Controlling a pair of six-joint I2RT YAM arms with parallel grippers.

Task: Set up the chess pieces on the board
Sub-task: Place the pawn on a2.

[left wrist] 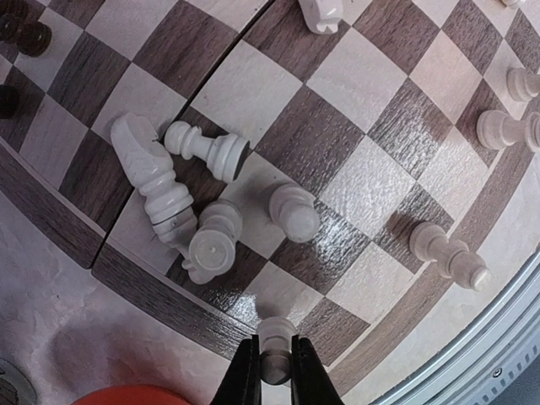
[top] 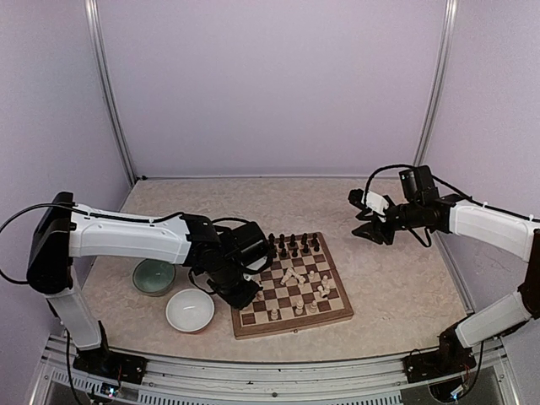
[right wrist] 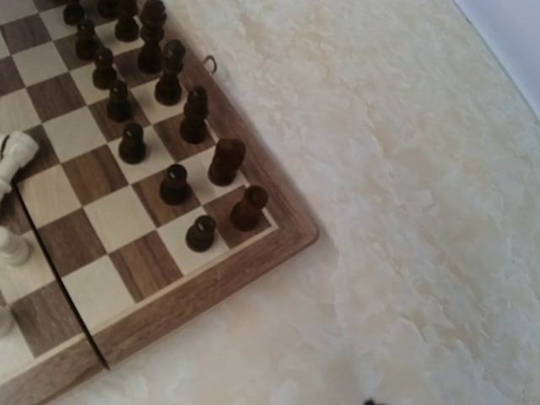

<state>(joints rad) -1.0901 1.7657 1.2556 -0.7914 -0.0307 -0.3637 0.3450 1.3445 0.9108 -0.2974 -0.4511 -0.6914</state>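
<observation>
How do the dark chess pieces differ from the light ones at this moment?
The dark pieces are brown-black and stand upright in two rows at one edge of the board. The light pieces are cream, and several lie toppled in a heap. Both sets are on it.

The wooden board (left wrist: 363, 181) looks glossy, the chess pieces (left wrist: 294, 213) smooth, the table (right wrist: 422, 211) matt.
</observation>
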